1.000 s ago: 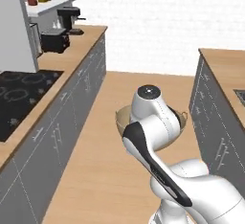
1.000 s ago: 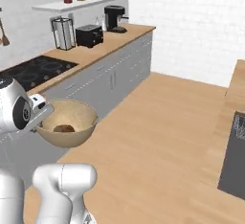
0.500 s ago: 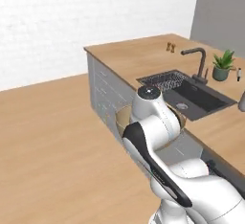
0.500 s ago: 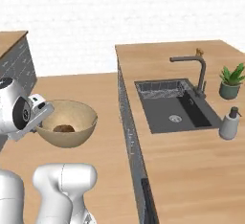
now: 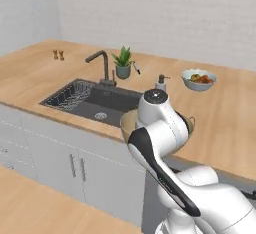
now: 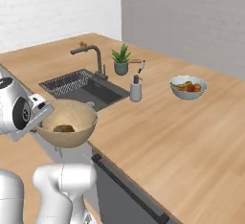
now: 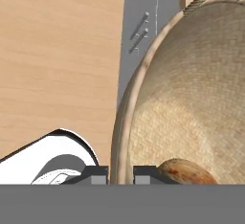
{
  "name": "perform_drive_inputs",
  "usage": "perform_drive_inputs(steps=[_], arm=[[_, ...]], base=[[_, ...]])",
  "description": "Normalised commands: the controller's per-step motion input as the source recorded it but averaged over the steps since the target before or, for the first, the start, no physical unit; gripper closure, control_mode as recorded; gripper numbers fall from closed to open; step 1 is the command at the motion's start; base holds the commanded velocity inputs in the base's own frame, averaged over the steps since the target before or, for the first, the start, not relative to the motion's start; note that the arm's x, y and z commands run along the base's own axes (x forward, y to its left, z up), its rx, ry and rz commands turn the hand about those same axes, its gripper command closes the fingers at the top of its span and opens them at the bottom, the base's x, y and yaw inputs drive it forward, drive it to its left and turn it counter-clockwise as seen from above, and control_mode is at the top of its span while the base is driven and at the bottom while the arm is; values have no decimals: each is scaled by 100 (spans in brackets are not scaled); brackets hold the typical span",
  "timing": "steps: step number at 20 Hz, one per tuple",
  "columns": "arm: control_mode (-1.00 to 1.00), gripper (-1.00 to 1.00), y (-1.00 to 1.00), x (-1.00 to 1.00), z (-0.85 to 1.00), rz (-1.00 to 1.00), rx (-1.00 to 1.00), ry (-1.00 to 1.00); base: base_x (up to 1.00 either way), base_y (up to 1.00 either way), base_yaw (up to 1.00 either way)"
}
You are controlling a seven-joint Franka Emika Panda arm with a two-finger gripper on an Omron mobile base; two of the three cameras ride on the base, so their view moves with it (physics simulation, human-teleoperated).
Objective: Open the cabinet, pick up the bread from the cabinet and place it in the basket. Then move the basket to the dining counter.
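Note:
My gripper [image 7: 119,175] is shut on the rim of the tan woven basket [image 7: 201,74], one fingertip on each side of the rim. The brown bread [image 7: 184,172] lies in the basket's bottom. From the right base view, the basket [image 6: 67,139] hangs in the air at the near edge of the dining counter [image 6: 158,137], with the bread [image 6: 63,128] inside and the gripper [image 6: 43,115] on its left rim. In the left base view the arm hides most of the basket [image 5: 128,122]. The cabinet is out of view.
A dark sink [image 6: 81,86] with a tall faucet [image 6: 98,60] is set in the counter. Behind it stand a potted plant [image 6: 121,60] and a soap dispenser [image 6: 136,89]. A white fruit bowl [image 6: 188,86] sits further right. Grey doors [image 5: 75,168] are below the counter.
The whole scene has swung with the base: the aisle and cooktop counter gave way to the sink counter, now close. The basket with the bread has stayed in my grip.

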Motion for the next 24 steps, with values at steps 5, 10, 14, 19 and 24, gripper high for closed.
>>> perform_drive_inputs(steps=[5, 10, 14, 19, 24], arm=[[100, 100, 0, 0, 0, 0, 0, 0], [100, 100, 0, 0, 0, 0, 0, 0], [100, 100, 0, 0, 0, 0, 0, 0], [100, 100, 0, 0, 0, 0, 0, 0], [100, 100, 0, 0, 0, 0, 0, 0]], base=[[0, 13, -94], [20, 0, -79], [46, 21, -48], [34, 7, 0], [48, 10, 0]])
